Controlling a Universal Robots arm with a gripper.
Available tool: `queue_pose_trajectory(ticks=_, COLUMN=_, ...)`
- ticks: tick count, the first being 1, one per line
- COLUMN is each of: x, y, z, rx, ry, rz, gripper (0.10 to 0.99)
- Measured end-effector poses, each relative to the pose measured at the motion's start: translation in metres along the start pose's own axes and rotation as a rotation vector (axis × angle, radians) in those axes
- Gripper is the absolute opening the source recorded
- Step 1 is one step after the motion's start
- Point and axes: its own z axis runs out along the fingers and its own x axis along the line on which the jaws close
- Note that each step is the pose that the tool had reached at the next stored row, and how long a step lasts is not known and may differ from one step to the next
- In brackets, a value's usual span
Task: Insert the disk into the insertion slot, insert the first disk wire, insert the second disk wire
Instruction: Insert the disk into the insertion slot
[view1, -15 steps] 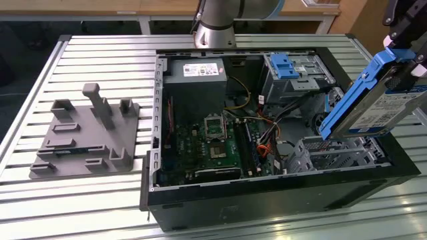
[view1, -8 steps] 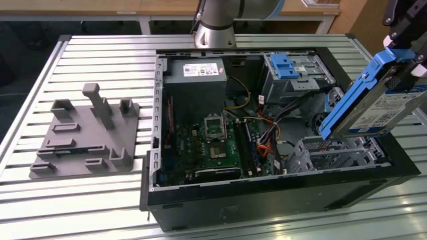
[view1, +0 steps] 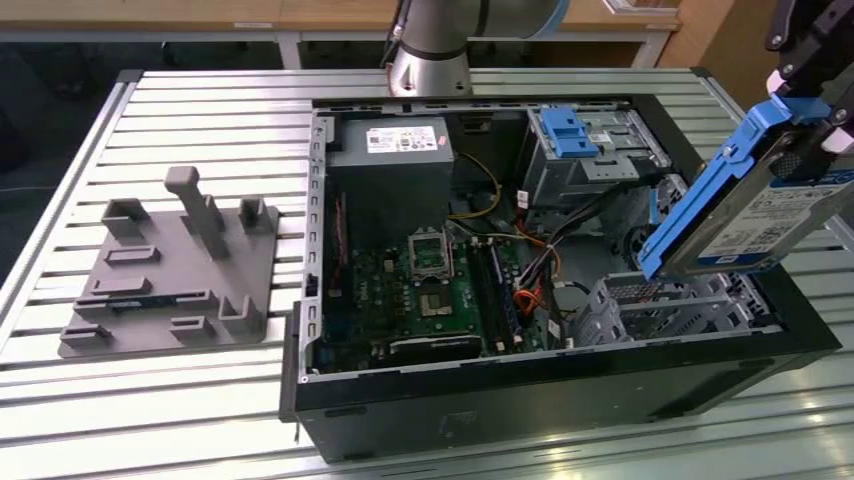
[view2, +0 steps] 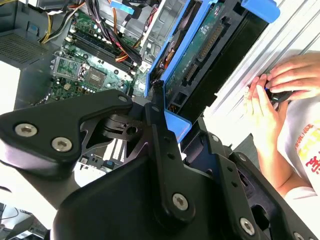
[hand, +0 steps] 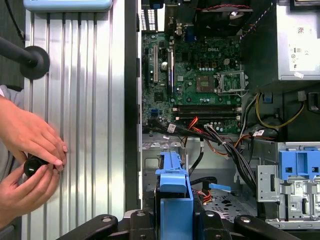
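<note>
My gripper (view1: 806, 95) is showing matte black at the exterior view's upper right. Just below it the disk (view1: 771, 215) is showing silver-grey with a white printed label, and a bright blue carrier rail (view1: 711, 188) is framing it. The insertion slot (view1: 667, 305), lower right, is showing pale grey, its walls perforated in a mesh pattern. The motherboard (view1: 427, 290) is showing green inside the black case (view1: 534, 405), orange wires (view1: 530, 298) are glowing beside it, and the table (view1: 187, 400) is showing silver ridged stripes.
</note>
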Motion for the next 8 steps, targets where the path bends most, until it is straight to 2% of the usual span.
queue_pose_trajectory(ticks=3, x=0.0002, y=0.0000, z=0.0000, rx=0.000, ry=-0.0103, rz=0.000, gripper=0.365)
queue_pose_trajectory(ticks=8, x=0.0013, y=0.0000, z=0.0001, rx=-0.001, ry=-0.0404, rz=-0.002, gripper=0.365)
